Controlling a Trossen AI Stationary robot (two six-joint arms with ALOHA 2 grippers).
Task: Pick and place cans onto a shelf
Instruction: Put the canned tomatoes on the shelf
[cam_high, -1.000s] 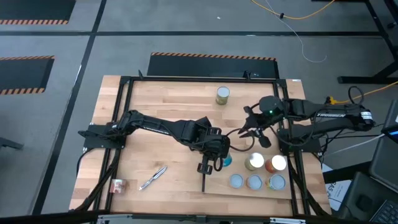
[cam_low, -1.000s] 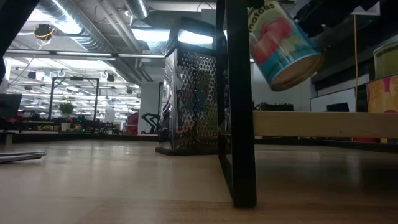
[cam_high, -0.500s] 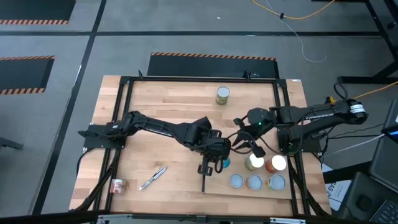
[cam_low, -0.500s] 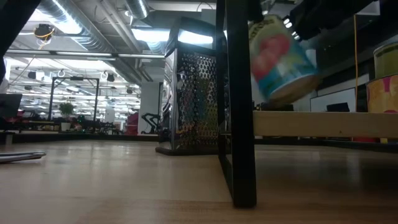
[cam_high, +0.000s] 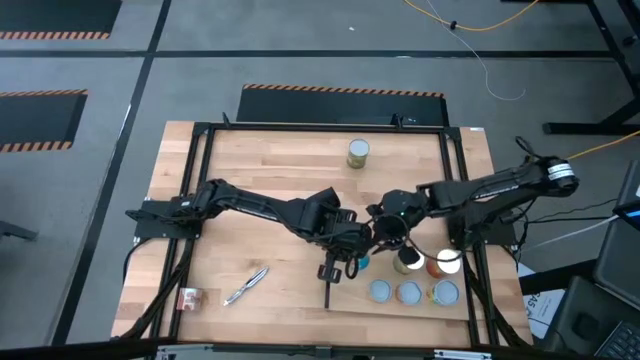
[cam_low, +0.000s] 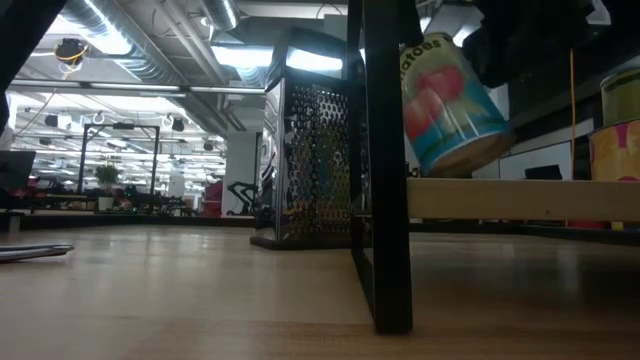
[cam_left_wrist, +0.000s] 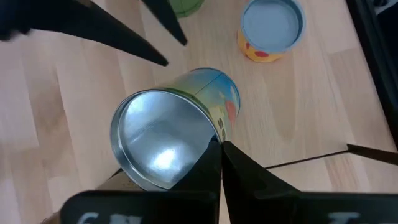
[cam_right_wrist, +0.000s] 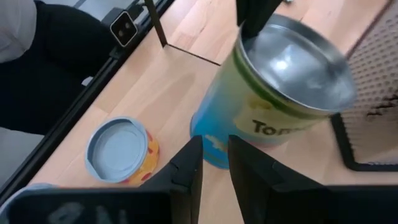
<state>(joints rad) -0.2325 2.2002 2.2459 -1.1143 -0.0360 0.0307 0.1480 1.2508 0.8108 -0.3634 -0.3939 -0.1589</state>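
The left tool (cam_high: 356, 246) is gripping a tilted tomato can (cam_low: 450, 100) above the shelf (cam_low: 520, 198); the right tool (cam_high: 385, 228) is hovering beside it, narrowly parted.

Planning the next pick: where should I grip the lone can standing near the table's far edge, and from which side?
Take the lone can across its round side wall, probably coming straight down from above. It stands upright, lid up, with only bare table around it, so the fingers can straddle it from any direction.
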